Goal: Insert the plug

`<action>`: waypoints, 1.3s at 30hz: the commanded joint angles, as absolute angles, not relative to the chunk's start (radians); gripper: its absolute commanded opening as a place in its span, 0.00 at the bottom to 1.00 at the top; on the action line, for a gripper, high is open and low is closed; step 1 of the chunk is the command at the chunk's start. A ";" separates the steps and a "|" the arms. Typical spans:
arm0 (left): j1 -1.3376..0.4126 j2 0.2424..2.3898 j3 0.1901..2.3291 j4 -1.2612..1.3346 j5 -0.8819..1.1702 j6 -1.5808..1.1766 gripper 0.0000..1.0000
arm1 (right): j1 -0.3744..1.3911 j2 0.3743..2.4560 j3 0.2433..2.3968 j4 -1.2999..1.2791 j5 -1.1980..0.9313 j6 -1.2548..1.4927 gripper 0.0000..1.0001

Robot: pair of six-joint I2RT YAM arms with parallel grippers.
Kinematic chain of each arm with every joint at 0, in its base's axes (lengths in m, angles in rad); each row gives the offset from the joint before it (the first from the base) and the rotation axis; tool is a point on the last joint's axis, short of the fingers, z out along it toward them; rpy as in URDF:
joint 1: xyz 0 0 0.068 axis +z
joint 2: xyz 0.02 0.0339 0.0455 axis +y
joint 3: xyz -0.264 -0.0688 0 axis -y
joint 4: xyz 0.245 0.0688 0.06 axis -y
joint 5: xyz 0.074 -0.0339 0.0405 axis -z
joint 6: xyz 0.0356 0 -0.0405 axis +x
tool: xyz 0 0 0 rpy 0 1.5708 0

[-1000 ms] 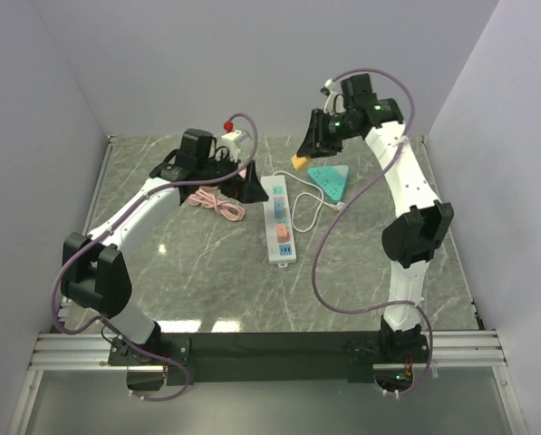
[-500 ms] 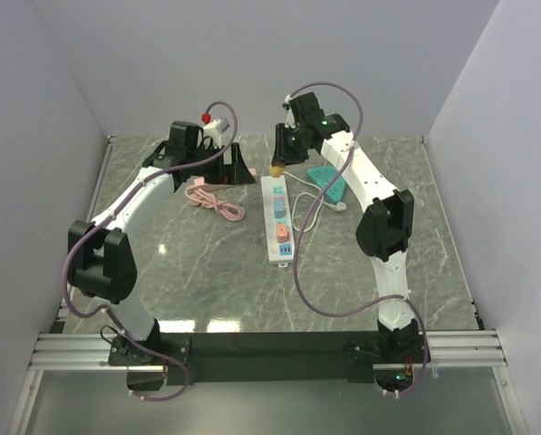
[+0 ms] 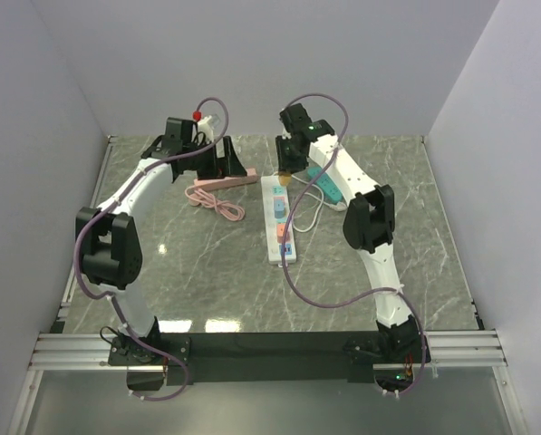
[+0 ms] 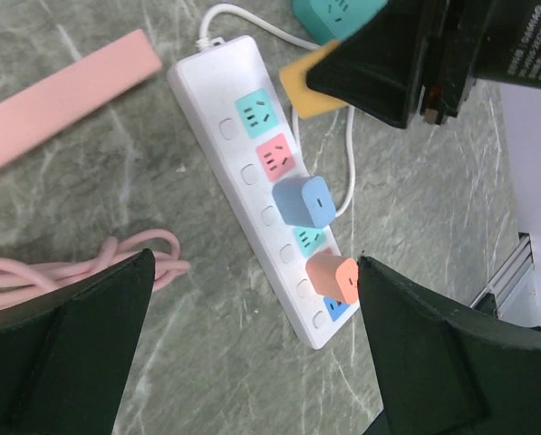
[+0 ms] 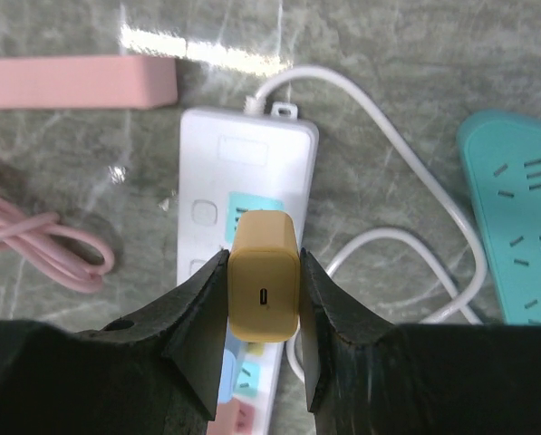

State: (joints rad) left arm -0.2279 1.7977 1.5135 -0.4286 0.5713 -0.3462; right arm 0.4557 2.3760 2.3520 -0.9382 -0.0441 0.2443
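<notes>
My right gripper (image 5: 263, 294) is shut on a yellow plug (image 5: 264, 285) and holds it just above the far end of the white power strip (image 3: 278, 217), over its teal socket (image 5: 255, 206). The plug also shows in the left wrist view (image 4: 308, 86) and in the top view (image 3: 285, 178). The strip (image 4: 252, 163) carries a blue plug (image 4: 304, 202) and an orange plug (image 4: 333, 277). My left gripper (image 4: 252, 349) is open and empty, raised above the table left of the strip.
A pink power strip (image 3: 223, 183) with a coiled pink cable (image 3: 217, 205) lies left of the white strip. A teal power strip (image 3: 327, 183) lies to its right, with the white cord (image 3: 313, 207) looped between them.
My right gripper has carried the yellow plug left and down to the far end of the white strip. My left gripper has drawn back toward the far left.
</notes>
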 commanded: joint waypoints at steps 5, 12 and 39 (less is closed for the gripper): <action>-0.184 1.822 1.575 -0.446 0.594 -0.341 0.99 | 0.471 2.404 2.477 -1.034 -0.047 0.221 0.00; -0.163 1.874 1.603 -0.425 0.563 -0.350 0.99 | 0.517 2.413 2.454 -1.086 -0.006 0.166 0.00; -0.109 1.941 1.651 -0.434 0.623 -0.383 0.99 | 0.532 2.473 2.519 -1.158 -0.002 0.186 0.00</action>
State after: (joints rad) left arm -0.1089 1.9972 1.7058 -0.4732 0.5915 -0.3649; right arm 0.5236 2.4580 2.4687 -1.1408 -0.0223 0.1822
